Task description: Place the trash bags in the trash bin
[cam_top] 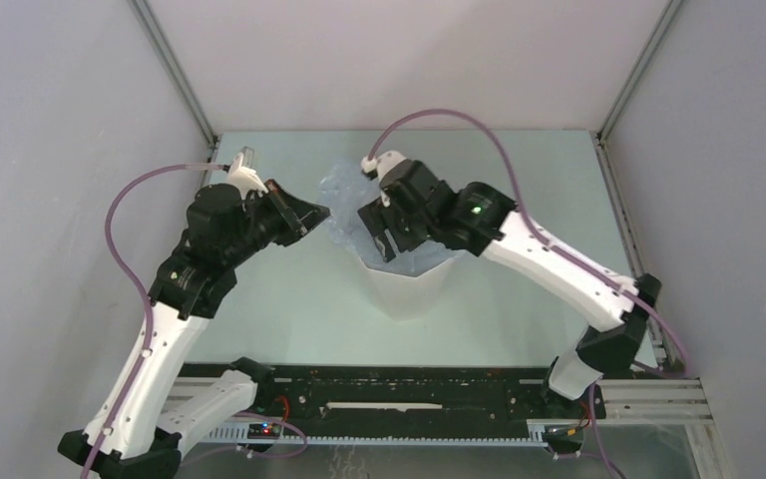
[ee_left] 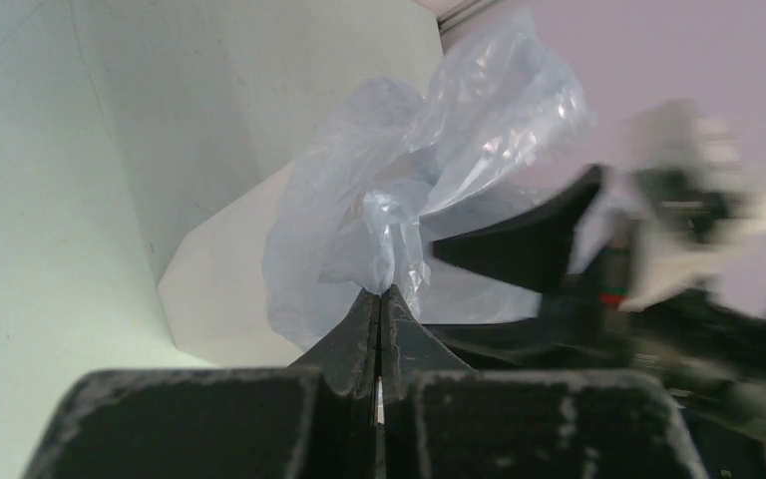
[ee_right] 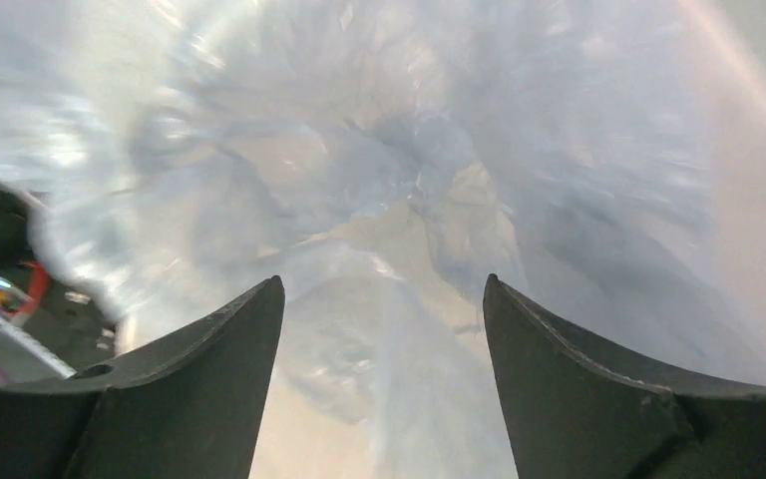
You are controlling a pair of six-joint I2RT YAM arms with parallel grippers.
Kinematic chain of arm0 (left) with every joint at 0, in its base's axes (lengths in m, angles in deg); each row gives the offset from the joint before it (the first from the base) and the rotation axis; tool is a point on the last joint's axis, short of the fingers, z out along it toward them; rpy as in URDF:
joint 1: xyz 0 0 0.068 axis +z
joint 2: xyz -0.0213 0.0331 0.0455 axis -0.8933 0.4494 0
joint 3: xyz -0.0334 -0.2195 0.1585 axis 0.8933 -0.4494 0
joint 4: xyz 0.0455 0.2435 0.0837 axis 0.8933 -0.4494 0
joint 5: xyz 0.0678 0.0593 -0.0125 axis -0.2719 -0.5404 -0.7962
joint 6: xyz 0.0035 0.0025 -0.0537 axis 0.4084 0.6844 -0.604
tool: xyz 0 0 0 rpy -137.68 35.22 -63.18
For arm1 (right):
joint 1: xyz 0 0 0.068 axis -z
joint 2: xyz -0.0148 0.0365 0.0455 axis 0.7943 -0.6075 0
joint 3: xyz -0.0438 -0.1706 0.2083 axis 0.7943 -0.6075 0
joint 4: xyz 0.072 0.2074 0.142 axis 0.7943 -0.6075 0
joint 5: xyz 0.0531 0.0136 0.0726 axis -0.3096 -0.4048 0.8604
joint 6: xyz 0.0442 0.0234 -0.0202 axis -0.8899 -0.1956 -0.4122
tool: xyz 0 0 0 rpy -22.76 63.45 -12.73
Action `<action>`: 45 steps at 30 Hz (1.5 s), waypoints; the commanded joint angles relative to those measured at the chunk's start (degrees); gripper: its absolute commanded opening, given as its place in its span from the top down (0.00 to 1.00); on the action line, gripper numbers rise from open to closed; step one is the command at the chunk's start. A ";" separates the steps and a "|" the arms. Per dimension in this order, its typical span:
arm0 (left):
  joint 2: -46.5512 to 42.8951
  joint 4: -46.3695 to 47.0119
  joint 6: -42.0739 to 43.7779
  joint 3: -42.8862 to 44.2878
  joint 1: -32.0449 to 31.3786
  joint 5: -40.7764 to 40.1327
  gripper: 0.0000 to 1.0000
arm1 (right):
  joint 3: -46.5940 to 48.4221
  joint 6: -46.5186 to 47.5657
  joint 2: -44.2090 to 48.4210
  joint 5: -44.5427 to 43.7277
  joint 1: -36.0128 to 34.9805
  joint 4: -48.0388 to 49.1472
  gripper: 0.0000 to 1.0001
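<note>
The pale-blue translucent trash bag (cam_top: 344,205) bunches over the top of the white faceted trash bin (cam_top: 404,289) at the table's middle. My left gripper (cam_top: 321,213) is shut on a wrinkled fold of the bag (ee_left: 409,200) at the bin's left rim; the bin's wall (ee_left: 214,299) shows behind it. My right gripper (cam_top: 384,244) is open and points down into the bin mouth, with bag film (ee_right: 389,200) filling the view between its fingers (ee_right: 209,349).
The pale green table (cam_top: 279,309) is walled by grey panels on three sides. A black rail (cam_top: 399,389) with wiring runs along the near edge between the arm bases. Purple cables loop above both arms.
</note>
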 commanded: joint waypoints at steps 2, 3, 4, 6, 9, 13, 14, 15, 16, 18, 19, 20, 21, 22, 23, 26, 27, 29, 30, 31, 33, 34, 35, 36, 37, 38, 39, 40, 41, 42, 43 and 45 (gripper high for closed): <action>1.06 2.60 -1.50 4.09 -0.72 2.56 1.00 | 13.41 -6.49 6.67 -2.52 -1.37 -11.09 0.12; 1.18 2.55 -1.55 4.37 -0.85 2.44 1.00 | 15.28 -7.58 6.98 -2.37 -1.67 -12.23 0.10; 1.19 2.33 -1.55 4.69 -0.98 2.09 1.00 | 17.34 -8.68 7.25 -2.04 -1.98 -13.14 0.10; 1.28 1.48 -1.47 4.84 -1.17 1.28 1.00 | 21.52 -11.34 7.77 -1.49 -2.40 -14.93 0.09; 1.15 0.73 -1.63 4.96 -1.51 0.26 1.00 | 25.53 -15.29 9.02 -0.61 -2.64 -15.20 0.08; 1.66 -1.19 -0.83 6.68 -1.54 -0.76 0.96 | 25.95 -21.38 13.27 -0.18 -2.64 -13.50 0.08; 1.78 -2.13 -0.21 7.46 -1.54 -1.22 0.92 | 24.65 -22.72 15.01 -1.00 -2.64 -13.40 0.08; 1.94 -3.50 0.64 8.42 -1.54 -2.05 0.87 | 22.65 -23.87 16.83 -2.01 -2.64 -13.40 0.08; 2.05 -4.91 2.09 9.55 -1.60 -3.30 0.83 | 20.25 -25.13 19.21 -3.41 -2.64 -13.32 0.08; 2.33 -7.39 4.64 11.83 -1.73 -4.98 0.71 | 13.45 -27.46 24.15 -6.70 -2.64 -12.80 0.08; 2.60 -8.82 6.08 13.12 -1.97 -6.41 0.64 | 10.17 -28.38 26.53 -7.21 -2.51 -12.17 0.07; 2.87 -10.22 7.53 14.42 -2.28 -7.78 0.57 | 7.36 -29.38 28.27 -7.71 -2.33 -11.38 0.01; 3.18 -11.40 8.90 15.95 -2.84 -9.42 0.50 | 4.59 -30.35 29.69 -7.70 -2.22 -10.42 0.00; 3.91 -12.51 10.28 17.50 -3.69 -11.61 0.44 | 2.87 -31.09 30.66 -7.38 -2.20 -8.59 0.00; 4.63 -13.49 11.54 19.70 -4.86 -13.47 0.41 | 1.22 -31.50 31.27 -7.05 -2.20 -6.90 0.00; 7.49 -16.21 14.20 24.38 -10.26 -20.07 0.24 | -3.61 -33.64 31.87 -6.94 -2.20 -1.62 0.00; 8.63 -17.29 14.60 25.62 -12.22 -22.42 0.23 | -5.35 -34.38 31.86 -7.26 -2.20 -0.31 0.00; 10.96 -20.59 14.27 27.76 -15.59 -28.72 0.19 | -7.84 -35.08 31.59 -8.21 -2.29 1.56 0.00; 12.18 -22.91 13.35 28.92 -17.24 -32.49 0.17 | -8.54 -34.81 31.21 -8.63 -2.41 2.20 0.00; 13.15 -25.73 12.06 30.16 -18.98 -36.54 0.15 | -8.68 -34.54 30.83 -9.04 -2.53 2.51 0.01; 14.38 -29.50 8.53 31.01 -21.98 -42.40 0.11 | -8.50 -34.04 29.88 -10.31 -3.04 2.78 0.03; 14.53 -30.64 6.86 30.66 -22.55 -43.76 0.10 | -8.61 -33.66 29.36 -11.19 -3.36 2.91 0.05; 14.55 -31.53 5.02 30.19 -22.82 -44.40 0.10 | -8.65 -33.59 28.68 -12.35 -3.50 2.69 0.08; 14.51 -32.56 3.54 29.63 -23.13 -45.06 0.10 | -8.72 -33.60 28.02 -13.10 -3.56 2.67 0.12; 14.22 -32.82 2.55 28.85 -23.30 -45.29 0.10 | -8.89 -33.09 27.40 -13.64 -3.60 2.91 0.14; 13.47 -32.34 2.20 27.69 -23.31 -44.94 0.12 | -9.04 -32.61 26.89 -14.20 -3.61 3.28 0.16; 12.92 -31.06 2.07 26.37 -23.29 -43.91 0.15 | -9.13 -32.55 26.37 -15.07 -3.61 3.36 0.18; 12.31 -28.55 2.30 25.26 -23.33 -42.56 0.20 | -9.49 -32.53 26.11 -16.39 -3.67 3.63 0.21; 12.01 -26.74 2.47 24.26 -23.28 -41.33 0.26 | -9.98 -32.54 26.02 -17.06 -3.58 4.12 0.24; 11.85 -25.22 2.44 23.51 -23.33 -40.38 0.31 | -10.44 -32.20 26.04 -17.03 -3.41 5.01 0.29; 11.94 -24.20 2.41 23.07 -23.29 -39.76 0.36 | -10.86 -31.61 26.13 -16.67 -3.23 5.96 0.35; 12.88 -23.62 2.26 23.44 -22.68 -38.20 0.50 | -10.76 -30.71 26.06 -14.83 -2.86 6.78 0.47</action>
